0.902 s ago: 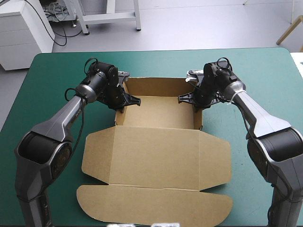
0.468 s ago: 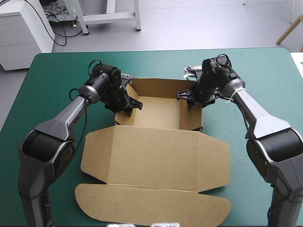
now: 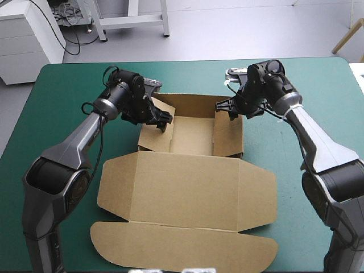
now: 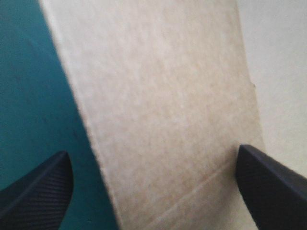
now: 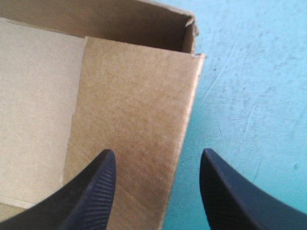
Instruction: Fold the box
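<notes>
The brown box (image 3: pixel 187 187) lies mid-table, its lid and front flap flat toward the near edge. Its tray (image 3: pixel 193 136) sits at the far end, back wall up and both side flaps leaning inward. My left gripper (image 3: pixel 161 119) hovers at the tray's left side, open. In the left wrist view its fingers (image 4: pixel 43 191) stand wide apart over brown board (image 4: pixel 163 96), gripper (image 4: pixel 153 152) holding nothing. My right gripper (image 3: pixel 225 108) is at the tray's far right corner, open. In the right wrist view the gripper (image 5: pixel 157 152) straddles the right wall's (image 5: pixel 134 105) upper edge without gripping it.
The teal-green cover (image 3: pixel 68 91) lies on every side of the box, with wide strips to its left and right. The table's far edge (image 3: pixel 193 61) runs a short way behind both grippers. A white cabinet (image 3: pixel 28 34) stands beyond the far left corner.
Both grippers have opened, having been shut inside the tray earlier. The side flaps now lean in over the tray floor. Both grippers have drawn back toward the far corners.
</notes>
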